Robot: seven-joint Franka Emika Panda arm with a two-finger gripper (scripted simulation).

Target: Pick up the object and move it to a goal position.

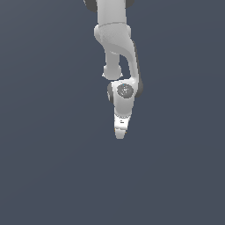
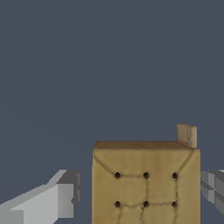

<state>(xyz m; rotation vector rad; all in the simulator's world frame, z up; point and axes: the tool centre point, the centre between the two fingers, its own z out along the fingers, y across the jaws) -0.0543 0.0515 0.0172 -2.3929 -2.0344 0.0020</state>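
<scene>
The object (image 2: 146, 183) is a tan-brown boxy block with small dark dots and a small tab at one upper corner. In the wrist view it sits between my two fingers. My gripper (image 2: 140, 192) straddles it. One finger (image 2: 65, 199) stands a small gap away from the block's side, and the other finger (image 2: 213, 188) is right at its opposite side. In the exterior view my white gripper (image 1: 120, 132) points down below the arm and hides the block.
A plain dark grey-blue surface (image 1: 52, 167) fills both views. The arm's white links (image 1: 116, 44) hang down from the top centre of the exterior view.
</scene>
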